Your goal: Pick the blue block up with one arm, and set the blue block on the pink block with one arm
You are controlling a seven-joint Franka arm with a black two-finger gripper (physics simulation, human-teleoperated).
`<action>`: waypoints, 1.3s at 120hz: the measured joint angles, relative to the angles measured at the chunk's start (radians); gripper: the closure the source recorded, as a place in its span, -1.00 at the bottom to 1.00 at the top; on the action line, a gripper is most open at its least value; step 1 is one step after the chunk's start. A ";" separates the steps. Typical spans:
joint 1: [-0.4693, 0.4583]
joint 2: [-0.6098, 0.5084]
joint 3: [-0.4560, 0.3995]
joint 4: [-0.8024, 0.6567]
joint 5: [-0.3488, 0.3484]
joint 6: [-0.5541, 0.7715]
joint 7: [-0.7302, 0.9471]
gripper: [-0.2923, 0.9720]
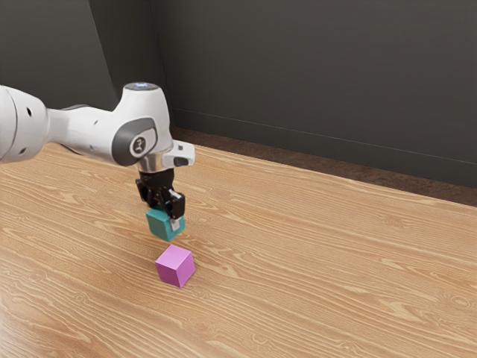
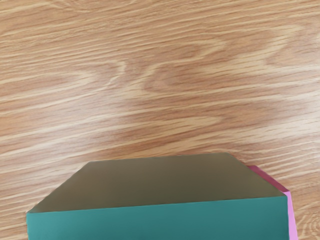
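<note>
A teal-blue block (image 1: 163,224) hangs in the air, held between the black fingers of my gripper (image 1: 167,217), which is shut on it. The pink block (image 1: 175,266) rests on the wooden table just below it and slightly toward the exterior view's right, with a small gap between the two. In the wrist view the held block (image 2: 160,220) looms large under my hand, and a thin strip of the pink block (image 2: 290,215) peeks out beside it.
The wooden table (image 1: 335,246) stretches wide toward the exterior view's right and front. Its far edge meets a dark floor and dark walls (image 1: 313,67) behind.
</note>
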 joint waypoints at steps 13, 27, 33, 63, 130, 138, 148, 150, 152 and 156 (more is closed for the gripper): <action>-0.016 0.005 -0.001 -0.003 0.001 0.004 -0.041 -0.02; -0.052 -0.024 0.007 -0.040 0.000 0.012 -0.082 -0.03; -0.060 -0.059 0.008 -0.088 -0.001 0.023 -0.098 -0.03; -0.066 -0.134 0.009 -0.200 -0.003 0.074 -0.170 -0.02; -0.071 -0.090 0.008 -0.201 0.007 0.131 -0.256 -0.03; -0.072 -0.086 0.008 -0.200 0.008 0.134 -0.261 -0.03; -0.073 -0.082 0.008 -0.199 0.008 0.136 -0.266 -0.03; -0.073 -0.082 0.008 -0.199 0.008 0.137 -0.267 -0.03; -0.073 -0.082 0.008 -0.199 0.008 0.137 -0.268 -0.03; -0.073 -0.083 0.008 -0.200 0.009 0.138 -0.270 -0.03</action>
